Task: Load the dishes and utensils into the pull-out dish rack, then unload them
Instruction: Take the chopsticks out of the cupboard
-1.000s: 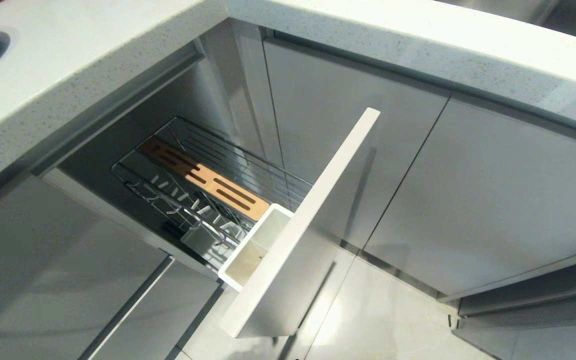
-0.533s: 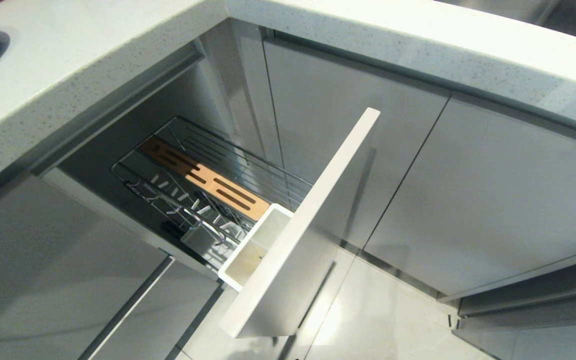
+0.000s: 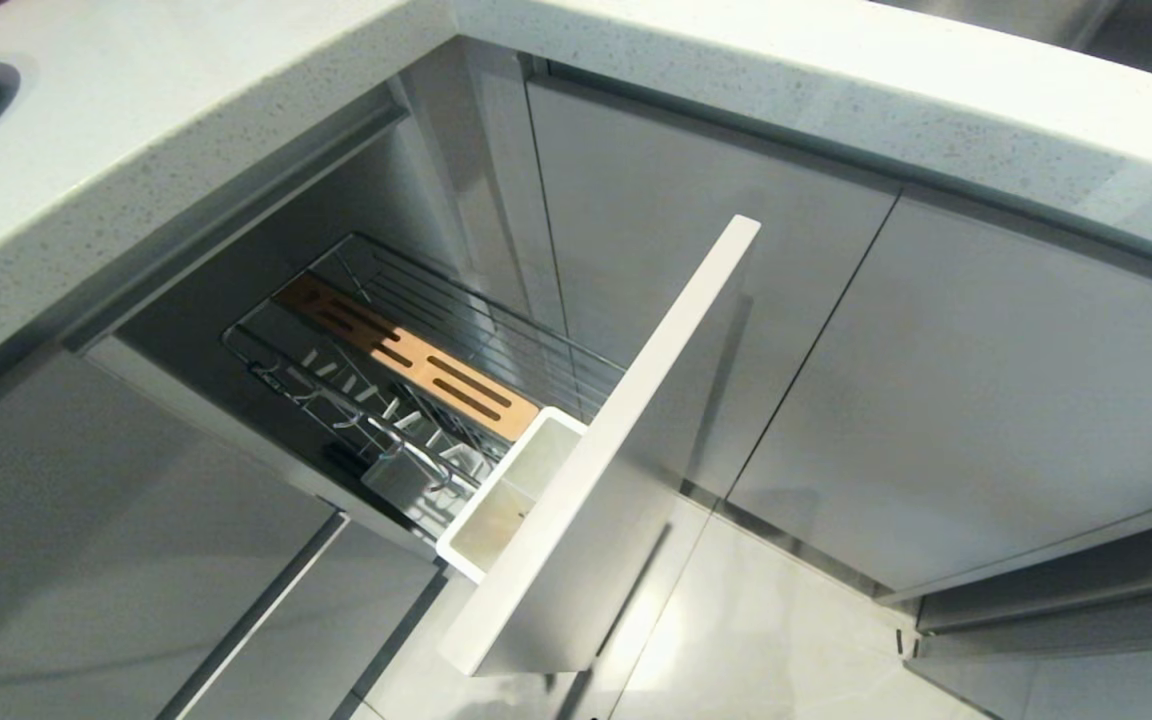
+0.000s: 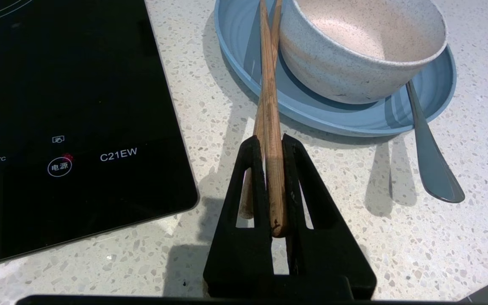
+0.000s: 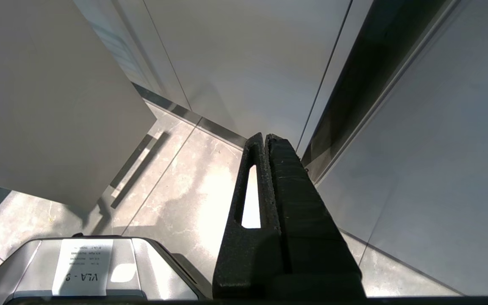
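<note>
The left gripper (image 4: 273, 142) is clamped on two chopsticks (image 4: 269, 101) above the counter (image 4: 354, 237). Their butt ends sit between the black fingers (image 4: 254, 169), and their long axis runs straight away from the wrist, tips reaching over the blue plate (image 4: 311, 112). One white bowl (image 4: 354, 55) stands on that plate. One metal handle (image 4: 428, 152) sticks out from under the bowl toward the camera. A black cooktop (image 4: 70, 110) lies beside them.

The rack (image 3: 416, 370) is pulled out with its one white cup (image 3: 516, 490) just behind the front panel (image 3: 616, 450).

The right gripper (image 5: 266, 140) hangs closed and empty over the floor (image 5: 176, 186).
</note>
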`<state>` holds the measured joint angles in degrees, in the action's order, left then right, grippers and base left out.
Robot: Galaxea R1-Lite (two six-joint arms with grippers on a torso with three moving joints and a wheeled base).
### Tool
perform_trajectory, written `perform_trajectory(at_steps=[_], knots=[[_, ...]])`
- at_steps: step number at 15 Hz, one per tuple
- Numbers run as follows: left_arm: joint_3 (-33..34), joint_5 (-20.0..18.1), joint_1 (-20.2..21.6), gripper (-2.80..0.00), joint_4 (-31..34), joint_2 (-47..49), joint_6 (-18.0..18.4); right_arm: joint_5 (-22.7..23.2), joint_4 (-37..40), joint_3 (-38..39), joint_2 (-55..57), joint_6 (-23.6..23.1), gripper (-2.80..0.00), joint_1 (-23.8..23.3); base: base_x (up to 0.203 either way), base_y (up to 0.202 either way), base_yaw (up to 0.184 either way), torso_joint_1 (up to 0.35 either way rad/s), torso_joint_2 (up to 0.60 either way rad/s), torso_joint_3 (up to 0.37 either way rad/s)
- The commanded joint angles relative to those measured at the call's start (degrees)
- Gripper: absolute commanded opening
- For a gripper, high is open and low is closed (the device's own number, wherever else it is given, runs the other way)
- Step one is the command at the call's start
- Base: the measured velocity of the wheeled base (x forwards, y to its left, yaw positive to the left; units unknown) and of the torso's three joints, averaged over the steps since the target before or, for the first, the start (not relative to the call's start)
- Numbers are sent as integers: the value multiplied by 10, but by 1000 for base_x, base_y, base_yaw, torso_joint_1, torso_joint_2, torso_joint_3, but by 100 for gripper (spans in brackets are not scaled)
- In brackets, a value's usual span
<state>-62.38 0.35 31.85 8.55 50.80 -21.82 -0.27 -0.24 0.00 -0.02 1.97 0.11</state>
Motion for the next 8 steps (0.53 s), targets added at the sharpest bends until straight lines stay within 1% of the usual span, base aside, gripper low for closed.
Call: perform_trajectory(at_steps=[1, 8], knots=[[0, 1, 1, -280, 1, 2, -2, 0, 0, 1, -2, 0, -280, 1, 0, 0, 0, 0, 0, 0], [-3, 2, 1, -280, -3, -1, -2, 0, 0, 1, -2, 0, -280, 0, 0, 0, 0, 0, 0, 0]])
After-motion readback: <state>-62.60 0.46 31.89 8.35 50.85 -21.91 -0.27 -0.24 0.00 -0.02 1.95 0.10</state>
